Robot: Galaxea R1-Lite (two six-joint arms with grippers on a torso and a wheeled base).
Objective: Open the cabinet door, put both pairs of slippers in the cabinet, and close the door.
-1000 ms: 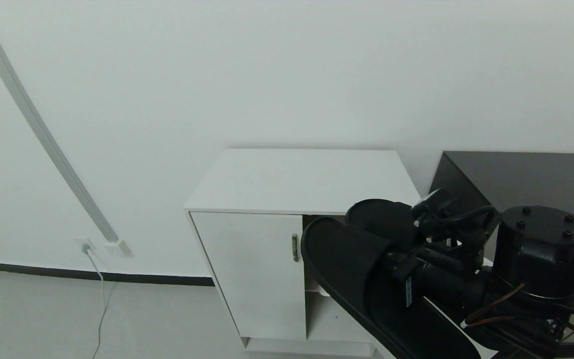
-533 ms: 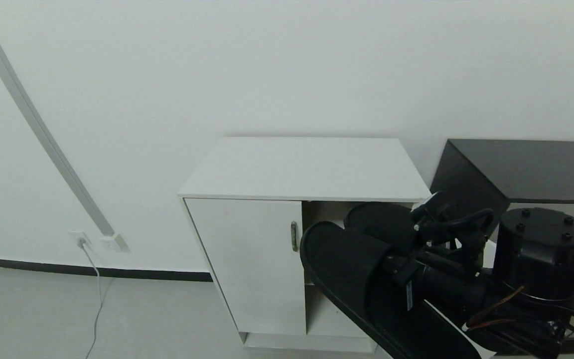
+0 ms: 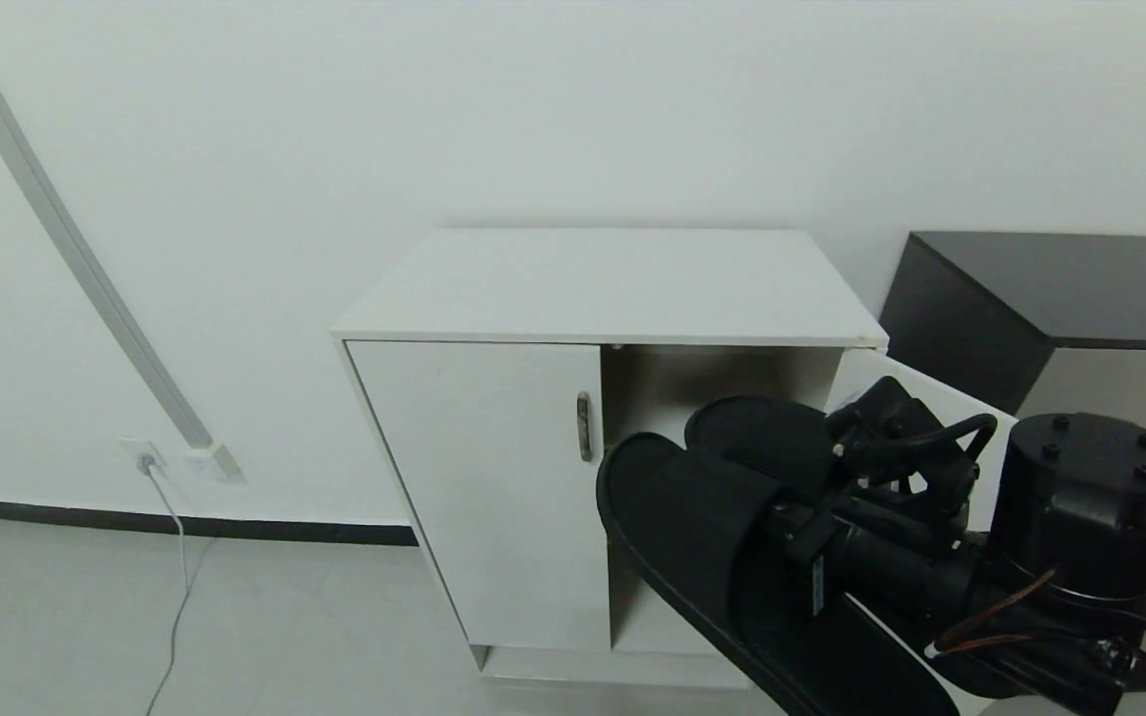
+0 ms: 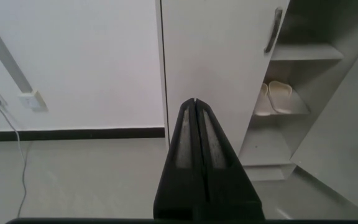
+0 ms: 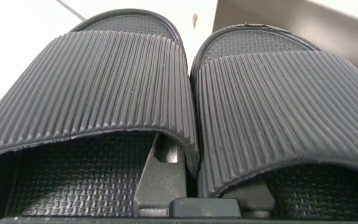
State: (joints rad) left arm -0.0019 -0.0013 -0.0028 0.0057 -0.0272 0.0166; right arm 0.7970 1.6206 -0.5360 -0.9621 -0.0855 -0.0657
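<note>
Right gripper (image 5: 207,180) clamps the black slippers (image 3: 692,517); left gripper (image 4: 194,155) is pressed together, empty; slippers could snag the left door (image 3: 474,477) going in.

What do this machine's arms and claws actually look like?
Both are black. The right arm has a fat round drum topped with bolts, a looping black cable, a thin orange wire and a small white label. The left gripper is two flat fingers with grey pads.

The head camera looks down on the cabinet (image 3: 613,288) at 12 o'clock. The left wrist camera shares it from lower down, and the right wrist camera sits close against the black slippers (image 5: 104,87).
</note>
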